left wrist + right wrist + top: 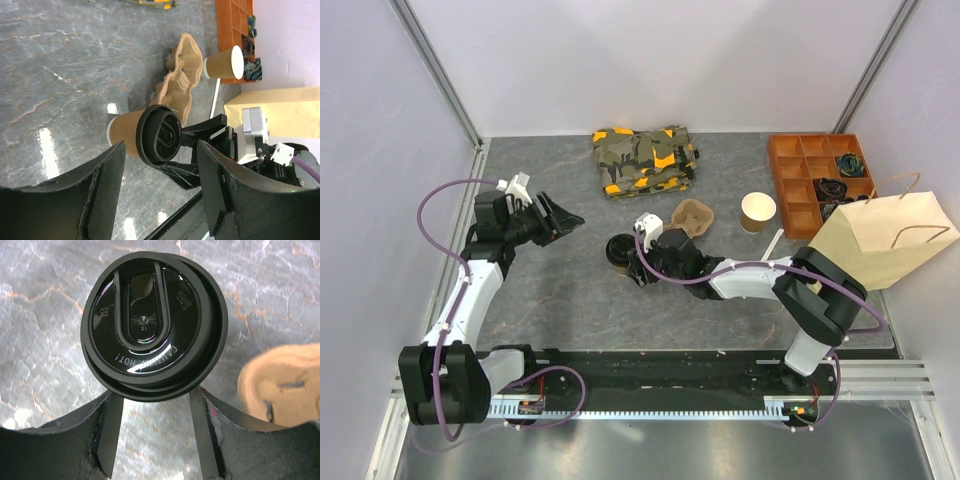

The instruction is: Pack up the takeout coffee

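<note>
The takeout coffee (617, 250), a tan paper cup with a black lid, stands left of centre on the grey table. My right gripper (628, 256) reaches over it from the right. In the right wrist view the lid (150, 320) fills the top, and both fingers pass under its rim on either side of the cup body, closed on it. The lid hides the cup body there. My left gripper (565, 218) is open and empty, to the left of the cup and pointing at it. The left wrist view shows the cup (125, 132) beyond my open left gripper (160, 147).
A pulp cup carrier (692, 218) lies just right of the coffee. A lidless tan cup (757, 210) stands beyond it. A brown paper bag (885, 240) with handles stands at the right. An orange compartment tray (817, 180) and a camouflage cloth (645, 158) are at the back.
</note>
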Controlling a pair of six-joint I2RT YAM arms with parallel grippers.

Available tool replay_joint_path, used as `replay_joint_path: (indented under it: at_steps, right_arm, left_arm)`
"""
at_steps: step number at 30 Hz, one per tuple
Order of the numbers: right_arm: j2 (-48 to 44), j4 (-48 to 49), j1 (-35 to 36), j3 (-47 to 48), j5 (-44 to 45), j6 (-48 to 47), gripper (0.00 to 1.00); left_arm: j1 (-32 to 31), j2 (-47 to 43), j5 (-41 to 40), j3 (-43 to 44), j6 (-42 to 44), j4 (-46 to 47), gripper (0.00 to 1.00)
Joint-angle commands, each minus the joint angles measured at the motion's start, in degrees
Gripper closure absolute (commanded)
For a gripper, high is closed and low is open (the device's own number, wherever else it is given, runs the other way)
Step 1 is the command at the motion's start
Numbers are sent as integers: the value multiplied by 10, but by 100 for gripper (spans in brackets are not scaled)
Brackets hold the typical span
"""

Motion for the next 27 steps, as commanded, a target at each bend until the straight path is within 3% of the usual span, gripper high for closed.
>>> replay_joint_path:
  at_steps: [1, 27]
  right_arm:
    - [26, 42, 1, 38, 12, 14, 37]
    - [229, 117, 1, 216, 21, 8, 46]
  left_arm:
    - [19, 2, 27, -2, -9, 23, 34]
    - [92, 31, 80, -2, 20, 24, 34]
